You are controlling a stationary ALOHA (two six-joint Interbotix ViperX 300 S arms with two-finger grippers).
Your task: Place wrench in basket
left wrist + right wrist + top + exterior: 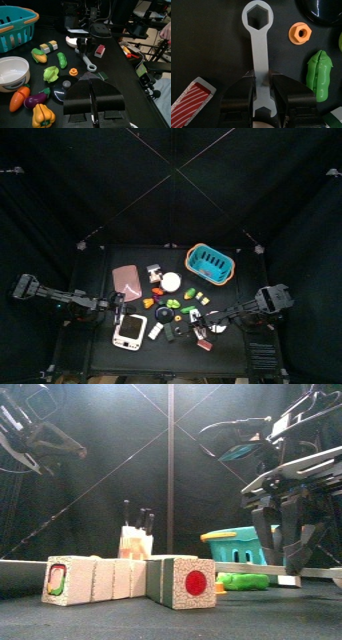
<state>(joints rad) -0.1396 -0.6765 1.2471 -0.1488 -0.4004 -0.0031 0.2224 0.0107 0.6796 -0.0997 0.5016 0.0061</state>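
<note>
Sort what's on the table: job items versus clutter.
Job: wrench, lying between the right gripper's jaws; turquoise basket.

Clutter: pink slab, white bowl, orange nut, green pepper, carrot, corn, yellow pepper.

You have the wrench point(258, 55) lying flat between the right gripper's point(264, 100) jaws; the basket point(210, 261) stands behind it, across the clutter at the table's point(100, 353) far right.
</note>
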